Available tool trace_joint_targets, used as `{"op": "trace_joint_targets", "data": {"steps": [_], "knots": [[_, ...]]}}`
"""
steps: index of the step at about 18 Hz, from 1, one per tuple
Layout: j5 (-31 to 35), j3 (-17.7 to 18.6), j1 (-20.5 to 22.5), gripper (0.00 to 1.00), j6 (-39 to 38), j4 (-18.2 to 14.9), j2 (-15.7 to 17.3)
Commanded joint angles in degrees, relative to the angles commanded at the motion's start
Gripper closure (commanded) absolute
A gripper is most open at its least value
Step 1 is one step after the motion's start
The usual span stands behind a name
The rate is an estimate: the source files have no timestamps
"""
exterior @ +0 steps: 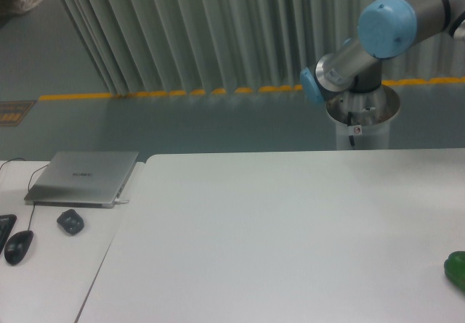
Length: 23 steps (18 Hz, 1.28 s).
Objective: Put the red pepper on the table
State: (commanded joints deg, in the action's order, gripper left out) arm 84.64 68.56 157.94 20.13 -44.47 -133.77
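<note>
No red pepper or end effector shows; the table [290, 229] does.

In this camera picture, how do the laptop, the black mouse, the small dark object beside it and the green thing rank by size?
1. Laptop.
2-4. Unsure: black mouse, small dark object and green vegetable look alike; the vegetable is cut off by the frame edge.

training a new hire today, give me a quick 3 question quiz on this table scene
1. True or false: the closed silver laptop lies on the wide white table.
2. Which edge of the picture cuts off the glossy green vegetable: left, right or top?
3. Is the small red pepper visible?

Key
1. False: it lies on the narrower white desk alongside.
2. Right.
3. No; the gripper is out of view too.
</note>
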Motion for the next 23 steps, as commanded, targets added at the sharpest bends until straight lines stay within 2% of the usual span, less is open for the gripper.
{"op": "trace_joint_targets", "data": {"steps": [7,8,10,13,14,15,21,22,23], "knots": [[0.0,-0.3,0.0,0.0,0.1,0.0,-0.5],[0.0,-0.4,0.0,0.04,0.1,0.0,-0.6],[0.0,-0.3,0.0,0.27,0.0,0.0,-0.5],[-0.1,-0.2,0.0,0.35,-0.1,0.0,-0.4],[-0.1,-0.1,0.0,0.41,-0.2,0.0,-0.4],[-0.1,-0.2,0.0,0.41,-0.2,0.0,-0.4],[-1.1,0.4,0.1,0.41,0.0,-0.1,0.2],[-1.2,0.4,0.1,0.38,0.1,0.0,0.2],[-1.3,0.4,0.1,0.0,0.3,0.0,0.1]]}}
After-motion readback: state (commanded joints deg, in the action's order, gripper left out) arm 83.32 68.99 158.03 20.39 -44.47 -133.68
